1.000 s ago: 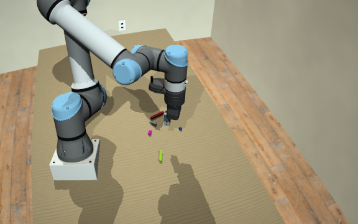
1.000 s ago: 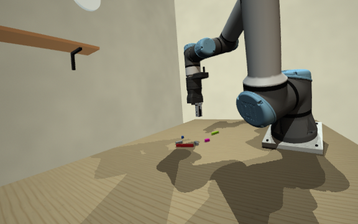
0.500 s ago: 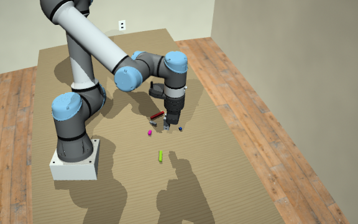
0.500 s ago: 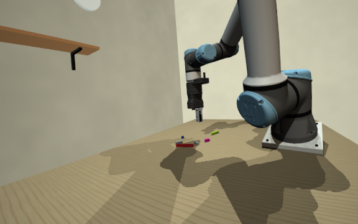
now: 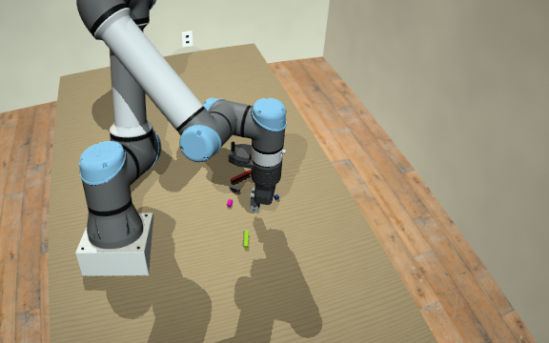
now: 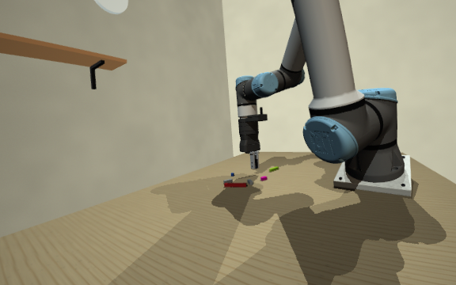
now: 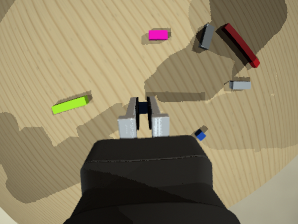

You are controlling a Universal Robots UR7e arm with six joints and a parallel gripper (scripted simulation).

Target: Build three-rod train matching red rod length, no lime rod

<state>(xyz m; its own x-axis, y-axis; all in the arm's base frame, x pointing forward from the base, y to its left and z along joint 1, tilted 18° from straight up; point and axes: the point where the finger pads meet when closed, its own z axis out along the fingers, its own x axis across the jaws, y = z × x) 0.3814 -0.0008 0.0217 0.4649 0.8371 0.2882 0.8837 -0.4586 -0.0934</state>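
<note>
My gripper (image 5: 254,209) (image 6: 254,168) (image 7: 143,106) is raised above the table, its fingers shut on a small dark navy block, seemingly a shaded blue rod. Another blue rod (image 5: 276,196) (image 6: 232,174) (image 7: 200,135) lies on the table. A magenta rod (image 5: 230,203) (image 6: 264,178) (image 7: 158,35) lies apart. One grey rod (image 5: 234,189) (image 6: 250,182) (image 7: 206,37) lies near the red rod (image 5: 240,176) (image 6: 235,184) (image 7: 241,45). A second grey rod (image 6: 228,181) (image 7: 240,85) is hidden in the top view. No rods touch end to end.
A lime rod (image 5: 246,238) (image 6: 274,169) (image 7: 70,105) lies away from the other rods. The arm's white base block (image 5: 114,263) (image 6: 372,189) stands on the table. Arm shadows cross the table. A wall shelf (image 6: 46,47) is high at the left in the exterior view.
</note>
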